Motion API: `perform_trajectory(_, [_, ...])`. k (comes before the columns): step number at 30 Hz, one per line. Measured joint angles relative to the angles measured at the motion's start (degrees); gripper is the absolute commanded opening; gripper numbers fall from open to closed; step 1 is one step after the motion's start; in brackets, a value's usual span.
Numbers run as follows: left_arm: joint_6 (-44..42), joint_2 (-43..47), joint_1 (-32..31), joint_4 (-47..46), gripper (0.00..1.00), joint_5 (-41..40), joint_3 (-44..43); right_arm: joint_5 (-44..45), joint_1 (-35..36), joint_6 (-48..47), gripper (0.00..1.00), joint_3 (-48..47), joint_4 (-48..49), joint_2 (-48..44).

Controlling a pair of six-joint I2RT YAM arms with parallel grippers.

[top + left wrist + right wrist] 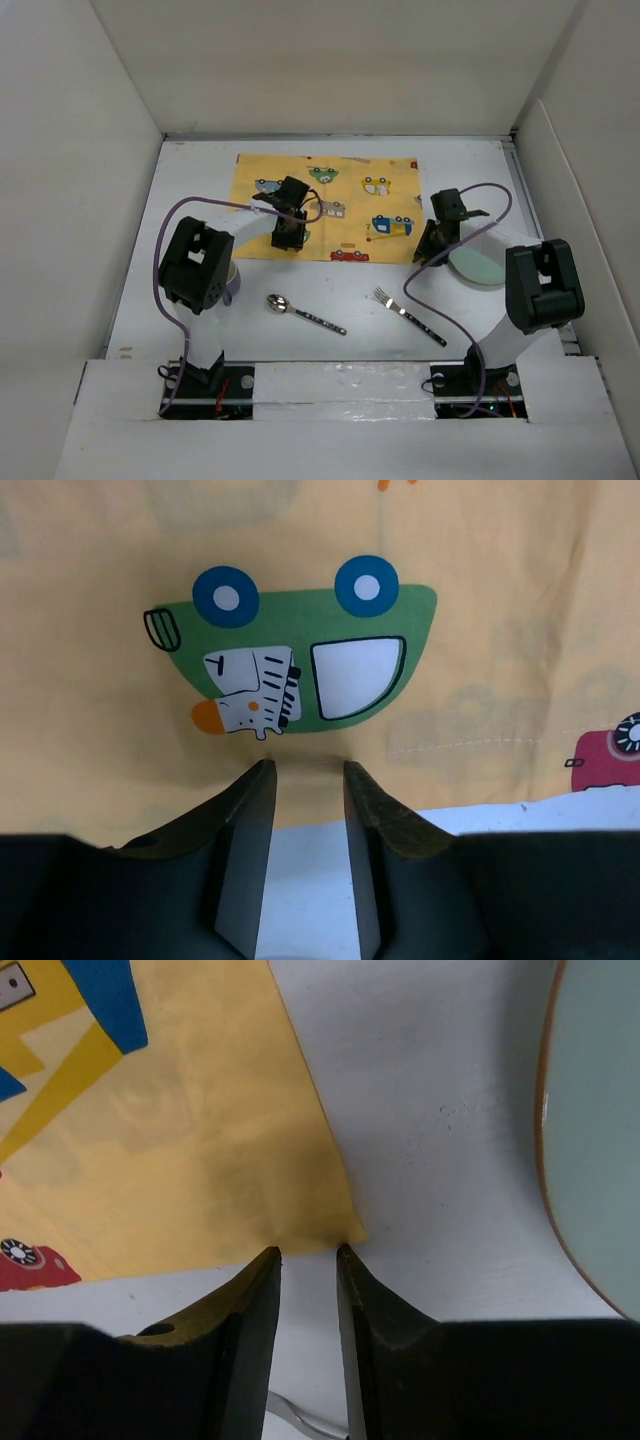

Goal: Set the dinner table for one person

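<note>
Looking early-stage from the top: yellow mat (325, 205) is lying flat far-centre on the white bench (200, 190). Spoon (305, 312) and fork (410, 315) are lying loose nearer the arms. Plate (480, 262) is sitting right of the mat, showing nothing on it.

Left wrist: left end effector (305, 770) is sitting spread at the mat's near edge, pinching nothing.

Right wrist: right end effector (308, 1252) is sitting slightly spread at the mat's near-right corner. Judging plate and cutlery placement as not yet done.

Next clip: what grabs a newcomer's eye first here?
The yellow car-print cloth mat at the flat white dinner table's far middle stands out, with the left claw at its near edge and the right claw at its near right corner. A metal spoon and fork lie nearer the arm bases.
</note>
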State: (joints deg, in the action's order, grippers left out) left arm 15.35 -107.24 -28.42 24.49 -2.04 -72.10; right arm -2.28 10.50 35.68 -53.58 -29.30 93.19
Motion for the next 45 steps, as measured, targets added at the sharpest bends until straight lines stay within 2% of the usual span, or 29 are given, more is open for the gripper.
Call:
perform_trajectory(1, [-0.02, 0.0, 0.02, -0.35, 0.26, 0.15, 0.44, 0.22, 0.07, -0.02, 0.33, -0.44, -0.15, 0.35])
perform_trajectory(2, [-0.02, 0.0, 0.04, -0.76, 0.19, 0.31, 0.96, 0.37, 0.09, -0.02, 0.23, -0.98, -0.31, 0.83])
perform_trajectory(4, [-0.02, 0.11, 0.04, -1.51, 0.12, 0.39, 1.55, 0.7, 0.09, -0.15, 0.13, -2.21, -0.57, 2.08])
perform_trajectory(5, [-0.07, 0.17, 0.04, -1.7, 0.04, 0.33, 1.7, 1.05, 0.07, -0.13, 0.03, -2.89, -0.79, 2.82])
perform_trajectory(6, [-0.11, 0.33, 0.09, -2.08, 0.01, 0.39, 2.05, 1.33, -0.02, -0.28, 0.0, -3.52, -0.96, 3.41])
perform_trajectory(13, [-0.24, 2.05, 0.33, -4.68, 0.0, 2.45, 4.76, 2.8, -1.49, -1.01, 0.0, -4.02, -0.96, 3.58])
perform_trajectory(20, [0.85, 4.44, -1.79, -5.38, 0.0, 6.16, 8.04, 3.89, -3.67, -2.45, 0.0, -1.01, -0.7, -0.37])
perform_trajectory(21, [1.07, 4.81, -1.9, -5.29, 0.0, 6.43, 8.46, 3.82, -3.72, -2.71, 0.02, -0.55, -0.76, -0.72])
perform_trajectory(22, [1.33, 5.14, -1.97, -5.14, 0.0, 6.51, 8.79, 3.72, -3.76, -2.91, 0.12, -0.2, -0.76, -0.96])
perform_trajectory(24, [1.77, 5.51, -2.01, -4.04, 0.18, 6.47, 8.9, 3.02, -3.74, -3.37, 0.22, 0.33, -0.94, -1.62])
perform_trajectory(25, [1.95, 5.73, -2.01, -3.58, 0.24, 6.29, 8.87, 2.25, -3.74, -3.69, 0.35, 0.52, -1.14, -2.05])
perform_trajectory(26, [2.19, 5.92, -2.01, -2.91, 0.34, 6.08, 8.83, 1.42, -3.74, -3.93, 0.41, 0.57, -1.42, -2.6])
perform_trajectory(28, [2.56, 6.25, -2.01, -1.36, 0.41, 5.55, 8.33, -0.35, -3.74, -4.39, 0.53, 0.57, -2.08, -4.52])
perform_trajectory(31, [2.97, 7.06, -2.01, 1.42, 0.46, 4.85, 5.46, -2.73, -4.63, -4.13, 0.55, 0.57, -2.67, -9.86])
perform_trajectory(32, [2.99, 7.54, -2.01, 1.9, 0.46, 4.79, 3.93, -3.02, -5.57, -3.37, 0.52, 0.59, -2.73, -12.5])
perform_trajectory(33, [3.02, 8.15, -2.01, 2.21, 0.44, 4.81, 2.16, -3.39, -7.32, -2.43, 0.4, 0.76, -2.29, -15.5])
perform_trajectory(34, [3.04, 8.96, -1.99, 2.05, 0.4, 4.92, 0.55, -3.76, -9.53, -1.31, 0.0, 1.31, -1.18, -18.82])
perform_trajectory(36, [3.21, 11.23, -1.99, 1.22, 0.11, 5.73, -2.03, -3.74, -15.52, 2.12, 0.0, 3.98, 1.92, -25.55])
perform_trajectory(37, [3.37, 12.61, -1.99, 0.5, 0.0, 6.6, -2.8, -3.74, -19.23, 3.48, 0.0, 5.68, 3.08, -28.28])
perform_trajectory(39, [3.28, 15.54, -1.99, -1.42, 0.0, 8.94, -3.04, -3.54, -26.1, 6.56, 0.0, 9.4, 4.92, -31.69])
perform_trajectory(40, [3.34, 16.9, -2.01, -2.23, 0.0, 10.29, -2.86, -3.43, -29.07, 7.89, 0.03, 11.43, 5.46, -32.39])
perform_trajectory(42, [3.78, 19.23, -2.01, -4.2, 0.0, 12.81, -1.75, -2.97, -33.29, 10.51, 0.25, 15.23, 5.57, -32.17])
perform_trajectory(43, [3.93, 20.04, -1.99, -4.79, 0.0, 14.08, -1.16, -2.73, -34.71, 11.45, 0.49, 17.05, 5.33, -31.76])
perform_trajectory(44, [4.07, 20.57, -1.99, -5.25, 0.14, 15.26, -0.61, -2.51, -35.95, 12.5, 0.57, 18.64, 4.96, -31.34])
perform_trajectory(45, [4.09, 20.76, -2.01, -5.62, 0.23, 16.35, -0.09, -2.38, -37.05, 12.96, 0.62, 20.04, 4.81, -31.1])
